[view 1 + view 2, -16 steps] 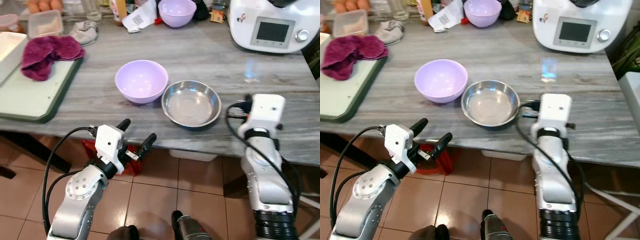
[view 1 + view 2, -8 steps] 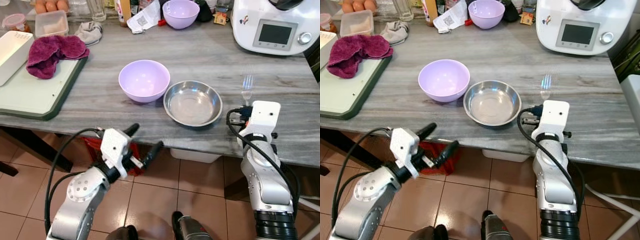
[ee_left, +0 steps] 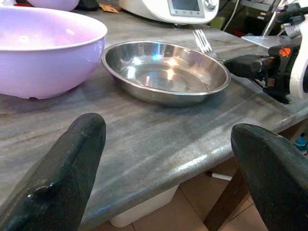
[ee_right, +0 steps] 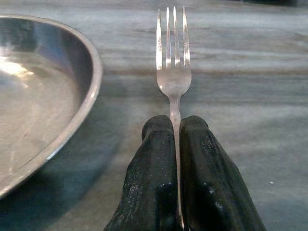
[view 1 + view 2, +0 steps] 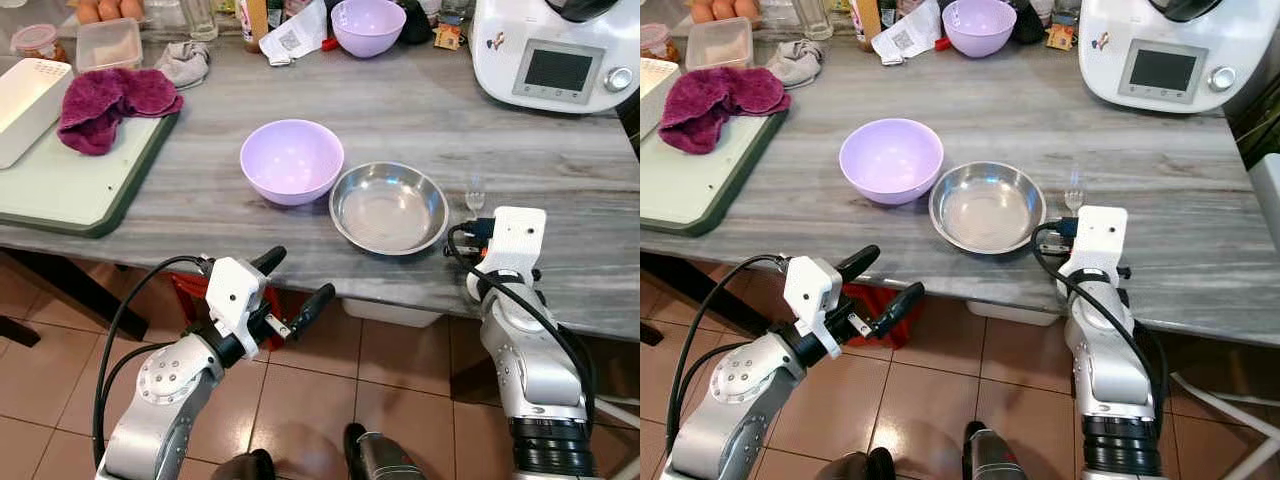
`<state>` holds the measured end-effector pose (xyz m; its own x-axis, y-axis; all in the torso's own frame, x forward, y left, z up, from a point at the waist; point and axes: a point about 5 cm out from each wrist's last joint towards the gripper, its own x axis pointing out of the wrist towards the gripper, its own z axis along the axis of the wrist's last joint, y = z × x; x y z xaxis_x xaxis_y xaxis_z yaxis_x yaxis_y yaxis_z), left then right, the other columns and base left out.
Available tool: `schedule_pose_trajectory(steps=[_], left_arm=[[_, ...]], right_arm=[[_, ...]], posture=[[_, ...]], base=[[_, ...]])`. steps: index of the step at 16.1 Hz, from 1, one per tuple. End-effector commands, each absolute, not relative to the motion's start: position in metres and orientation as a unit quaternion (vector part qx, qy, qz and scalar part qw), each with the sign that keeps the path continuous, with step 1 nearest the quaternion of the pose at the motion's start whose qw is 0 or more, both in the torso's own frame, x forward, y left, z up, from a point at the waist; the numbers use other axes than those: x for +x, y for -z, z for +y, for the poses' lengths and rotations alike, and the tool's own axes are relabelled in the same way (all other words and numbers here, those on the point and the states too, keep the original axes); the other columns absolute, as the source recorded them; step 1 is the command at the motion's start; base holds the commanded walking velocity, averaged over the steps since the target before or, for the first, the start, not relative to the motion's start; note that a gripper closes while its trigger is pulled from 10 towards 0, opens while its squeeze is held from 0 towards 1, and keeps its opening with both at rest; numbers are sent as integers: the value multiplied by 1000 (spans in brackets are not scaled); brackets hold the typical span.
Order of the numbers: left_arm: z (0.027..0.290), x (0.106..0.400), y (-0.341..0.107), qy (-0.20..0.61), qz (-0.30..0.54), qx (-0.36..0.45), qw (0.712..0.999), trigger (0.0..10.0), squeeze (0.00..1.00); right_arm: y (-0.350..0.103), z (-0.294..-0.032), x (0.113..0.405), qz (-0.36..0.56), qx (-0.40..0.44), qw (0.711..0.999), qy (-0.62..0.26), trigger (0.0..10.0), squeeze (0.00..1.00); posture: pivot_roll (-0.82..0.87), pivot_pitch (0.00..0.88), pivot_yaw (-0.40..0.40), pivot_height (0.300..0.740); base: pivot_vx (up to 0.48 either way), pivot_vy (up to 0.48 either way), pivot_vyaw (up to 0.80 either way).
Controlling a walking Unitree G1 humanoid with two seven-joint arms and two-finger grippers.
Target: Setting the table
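Right gripper clenched on silver metal fork, centre right of frame, tines pointing up-frame, just beside round steel bowl on grey marbled table
Lilac plastic bowl touching steel bowl's left rim
Left gripper spread wide, lower left, below table edge
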<state>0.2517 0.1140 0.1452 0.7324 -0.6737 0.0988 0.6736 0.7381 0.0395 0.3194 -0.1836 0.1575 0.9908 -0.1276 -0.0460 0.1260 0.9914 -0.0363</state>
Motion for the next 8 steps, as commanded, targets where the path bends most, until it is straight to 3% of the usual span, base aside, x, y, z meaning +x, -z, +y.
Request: schedule_pose_trajectory(steps=[1,8], left_arm=[[112,250,-145,370,-52,3,928,10000,0],[109,249,-144,372,-53,3,927,10000,0]], right_arm=[[-154,-185,320,35,-17,998,59,10000,0],[-150,-186,317,50,-22,996,70,10000,0]], posture=[[-167,248,8,740],[-168,248,7,740]], base=[[0,0,0],[0,0,0]])
